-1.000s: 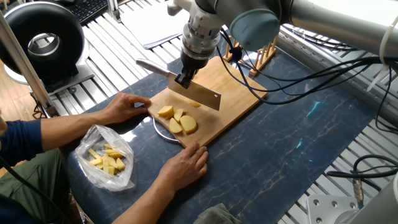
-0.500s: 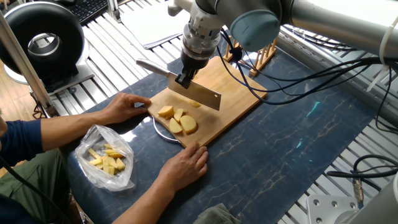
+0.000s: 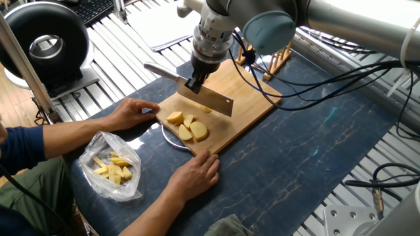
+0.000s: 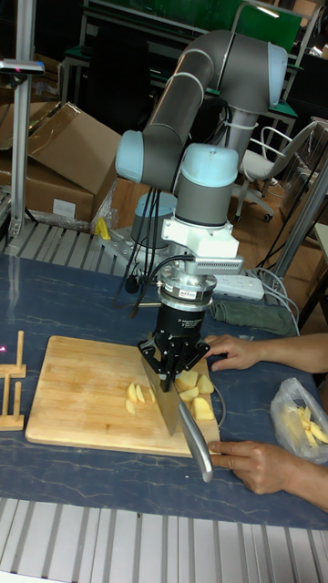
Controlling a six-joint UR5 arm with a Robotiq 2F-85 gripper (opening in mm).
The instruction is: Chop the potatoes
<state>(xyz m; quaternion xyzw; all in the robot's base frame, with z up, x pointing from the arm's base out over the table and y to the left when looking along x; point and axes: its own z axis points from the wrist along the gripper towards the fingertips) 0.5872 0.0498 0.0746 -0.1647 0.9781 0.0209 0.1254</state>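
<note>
Pale yellow potato pieces [image 3: 188, 126] lie near the front-left corner of the wooden cutting board [image 3: 246, 88]; in the tall fixed view the potato pieces [image 4: 193, 390] sit at the board's [image 4: 77, 387] right end. My gripper [image 3: 194, 84] is shut on a cleaver [image 3: 209, 99], whose blade hangs just above the board, right behind the pieces. A small slice [image 3: 206, 109] lies under the blade. In the tall fixed view the gripper [image 4: 170, 369] holds the cleaver [image 4: 169, 408] with its handle pointing toward the camera.
A person's two hands hold the board: one hand [image 3: 134, 111] at its left corner, the other hand [image 3: 195, 174] at its front edge. A clear plastic bag [image 3: 113, 166] with yellow pieces lies left of them. A wooden rack [image 3: 281, 56] stands behind the board. Cables cross at the right.
</note>
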